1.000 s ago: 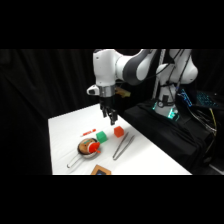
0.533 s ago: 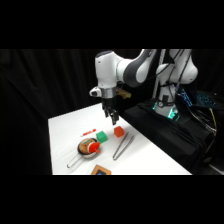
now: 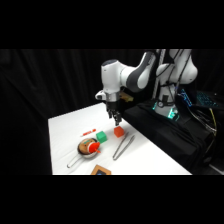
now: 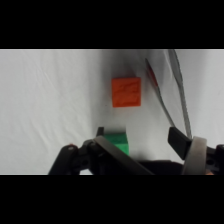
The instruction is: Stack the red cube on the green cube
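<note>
Red cube (image 3: 118, 131): sits flat on the white table (image 3: 65, 130), free of any grip; in my wrist view (image 4: 126, 92) it lies ahead of the claw with bare table all round it, which I judge leaves room for a finger on either side.
Green cube (image 3: 102, 136): rests on the table just beside the red one, on the pan's side; in the wrist view (image 4: 116, 141) it shows close to the linkage, partly hidden by it. It is to be the base of the stack, so I leave it where it is.
Gripper (image 3: 116, 120): hangs just above the red cube, pointing down at it. The claw is open.
Step in hand: I judge this to be the approach for the pick; nothing is lifted yet.
Tongs (image 3: 122, 146): lie on the table near the red cube; their metal arms (image 4: 175, 95) run past its side in the wrist view, close to it, so I mean to descend straight and not sweep sideways.
Pan (image 3: 82, 151): holds a rounded red-and-tan object (image 3: 92, 147), near the green cube and outside my path.
Red stick (image 3: 89, 132): lies behind the green cube, apart from both cubes.
</note>
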You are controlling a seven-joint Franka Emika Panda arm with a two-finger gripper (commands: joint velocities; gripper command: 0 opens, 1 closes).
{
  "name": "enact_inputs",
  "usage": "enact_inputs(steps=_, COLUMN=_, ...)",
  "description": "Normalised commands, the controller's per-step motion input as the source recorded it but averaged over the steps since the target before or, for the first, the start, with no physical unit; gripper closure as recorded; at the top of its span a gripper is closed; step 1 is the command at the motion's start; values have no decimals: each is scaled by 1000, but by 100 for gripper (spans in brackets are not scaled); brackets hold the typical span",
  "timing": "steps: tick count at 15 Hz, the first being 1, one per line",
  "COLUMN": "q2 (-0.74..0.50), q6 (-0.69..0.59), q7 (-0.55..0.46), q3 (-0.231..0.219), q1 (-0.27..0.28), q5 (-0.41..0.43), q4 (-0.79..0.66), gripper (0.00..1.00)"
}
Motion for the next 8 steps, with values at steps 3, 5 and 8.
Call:
enact_inputs(steps=3, q2=-63, q6=252, q7=-110, q3=2, q1=-18, q5=105, q4=-216, gripper=0)
enact_inputs(steps=5, q2=10, q6=266, q7=-132, q3=17, q1=-13, q5=130, q4=-165, gripper=0)
enact_inputs(steps=8, q2=60, q6=264, q7=-135, q3=17, q1=-19, q5=128, q4=-113, gripper=0)
